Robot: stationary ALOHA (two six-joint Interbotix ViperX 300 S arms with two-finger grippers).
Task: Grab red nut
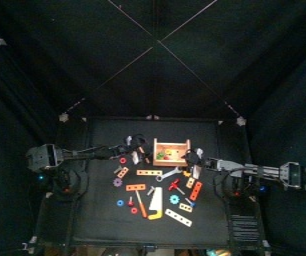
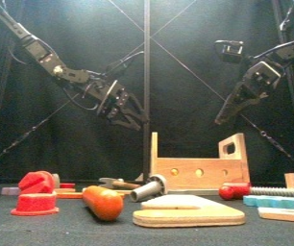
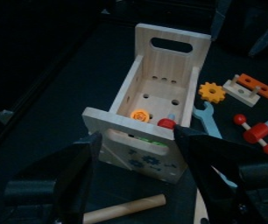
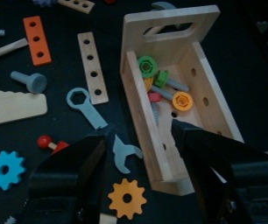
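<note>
Black curtains ring our surface (image 1: 102,205); both our end effectors, left (image 3: 137,166) and right (image 4: 143,166), hang wide open and empty above the wooden toolbox (image 4: 172,96).

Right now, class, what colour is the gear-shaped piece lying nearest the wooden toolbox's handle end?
Orange: the gear lies on the table beside the wooden toolbox, clearest in the left wrist view.
</note>
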